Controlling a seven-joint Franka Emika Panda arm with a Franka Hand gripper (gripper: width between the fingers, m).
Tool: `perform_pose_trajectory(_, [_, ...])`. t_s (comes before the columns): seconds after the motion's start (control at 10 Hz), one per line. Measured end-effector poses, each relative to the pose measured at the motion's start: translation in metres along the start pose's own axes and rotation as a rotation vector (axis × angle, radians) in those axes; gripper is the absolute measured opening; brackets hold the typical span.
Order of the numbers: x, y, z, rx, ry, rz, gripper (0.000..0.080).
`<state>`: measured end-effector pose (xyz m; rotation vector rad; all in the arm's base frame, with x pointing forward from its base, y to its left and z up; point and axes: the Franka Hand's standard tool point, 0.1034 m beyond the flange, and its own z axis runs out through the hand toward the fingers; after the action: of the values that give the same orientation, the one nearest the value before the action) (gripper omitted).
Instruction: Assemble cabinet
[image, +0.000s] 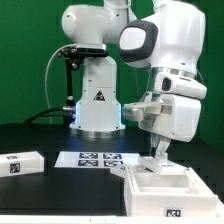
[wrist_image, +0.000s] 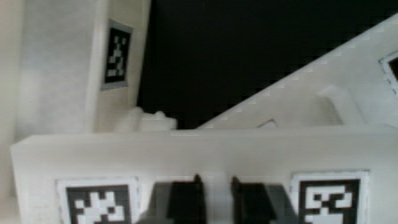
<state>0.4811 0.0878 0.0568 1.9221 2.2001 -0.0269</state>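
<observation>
The gripper (image: 157, 157) is closed, jaws nearly together with most likely something thin between them, its tips at the top of the cabinet (image: 160, 188) directly beneath; contact I cannot confirm. Pressing off-centre could skid or tip it, or spring its joints. Below is a black tabletop (image: 60, 192); beyond, the marker board (image: 95, 158) and a green backdrop (image: 30, 50).

The cabinet (image: 155, 190) sits on the surface (image: 35, 140) at the exterior view's right, nearest the camera. The claw (image: 158, 152) stands directly above it, tips down at its top. The marker board (image: 95, 158) lies flat just to the exterior view's left of the cabinet, in front of the robot pedestal (image: 97, 105). A loose panel (image: 20, 163) lies well apart, at the far left.
</observation>
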Motion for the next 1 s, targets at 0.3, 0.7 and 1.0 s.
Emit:
perform_pose_trajectory(0.3, [0.0, 0.0, 0.0, 0.0, 0.0, 0.0, 0.0062])
perform_pose_trajectory(0.7, [-0.0025, 0.0001, 0.0001, 0.013, -0.011, -0.005, 0.0062])
perform_pose_trajectory(1.0, [-0.0023, 0.0003, 0.0002, 0.011, -0.01, -0.005, 0.0062])
